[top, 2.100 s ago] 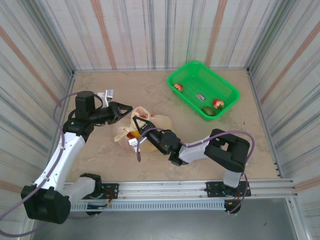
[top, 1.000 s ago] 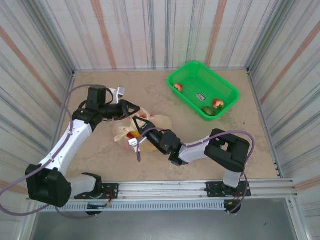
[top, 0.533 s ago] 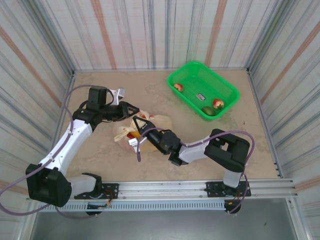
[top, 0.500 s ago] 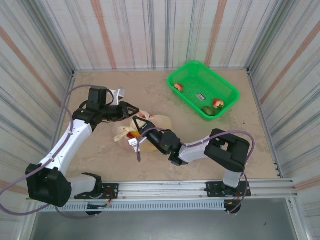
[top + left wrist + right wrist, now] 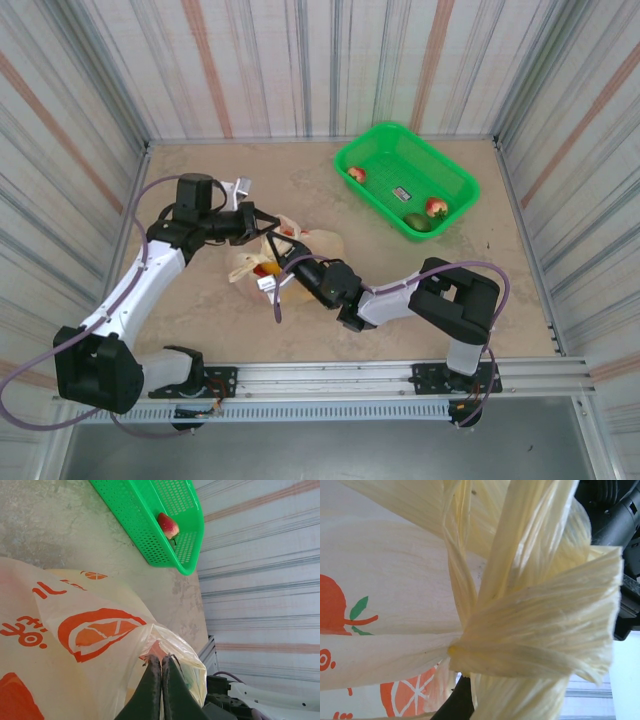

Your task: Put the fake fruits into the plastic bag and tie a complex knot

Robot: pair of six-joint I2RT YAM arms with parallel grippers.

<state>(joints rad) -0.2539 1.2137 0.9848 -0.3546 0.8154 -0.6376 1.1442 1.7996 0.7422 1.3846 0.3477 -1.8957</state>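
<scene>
While the green basket (image 5: 405, 180) is set well apart at the far right of the table (image 5: 200, 320), with a red-green apple (image 5: 436, 207) and a dark green fruit (image 5: 417, 221) lying at its near end, the plastic bag (image 5: 315, 240) is found between both grippers, its near side covered by the right arm. The left gripper (image 5: 161, 661) is seen pressed together against a clear fold of the bag; whether film is caught cannot be told. The right gripper (image 5: 284, 262) is pinched on the twisted handles, the knot (image 5: 470, 645) bunched just beside its finger

The plastic bag (image 5: 75, 645) is pinched at its edge by the closed left pincer (image 5: 161, 661); an apple (image 5: 168, 526) is held in the green basket (image 5: 145, 525).
</scene>
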